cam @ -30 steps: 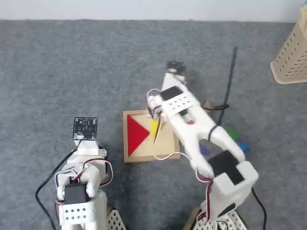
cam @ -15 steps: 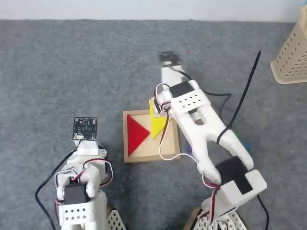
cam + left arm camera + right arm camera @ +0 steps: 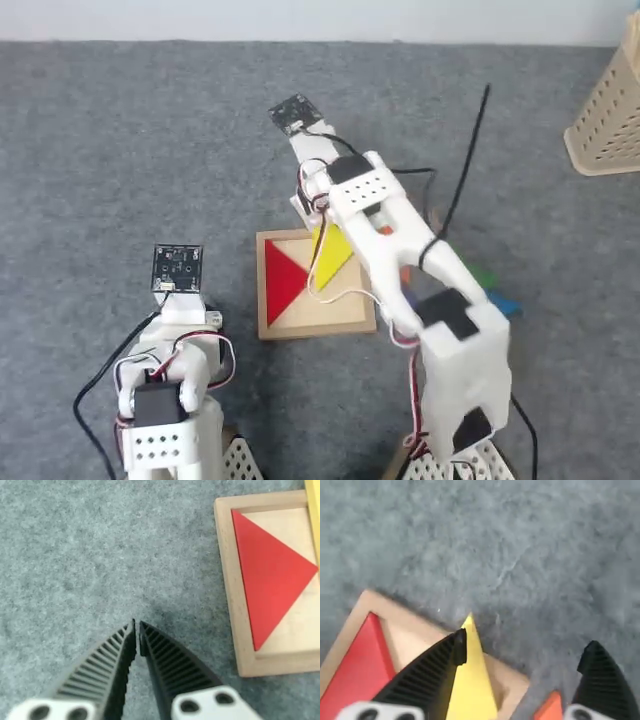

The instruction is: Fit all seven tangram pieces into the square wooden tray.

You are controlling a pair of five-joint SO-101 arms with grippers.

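Right gripper (image 3: 525, 662), jaws spread, hangs over the tray's (image 3: 402, 635) far rim; yellow triangle (image 3: 472, 695) lies beneath one jaw, tip crossing that rim. Left gripper (image 3: 136, 630), closed, is farther.

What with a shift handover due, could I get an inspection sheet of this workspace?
Surface: grey carpet, flat.
Job's things: wooden tray holds red triangle; yellow triangle has its tip over the tray's far rim; green piece and blue piece lie loose off the tray.
Clutter: nothing seen.
Grippers: left gripper shut over bare carpet beside the tray; right gripper open, one finger over the yellow triangle.
Cables: black cable arcs up beside the right arm.
Surroundings: beige slotted basket at the carpet's edge.
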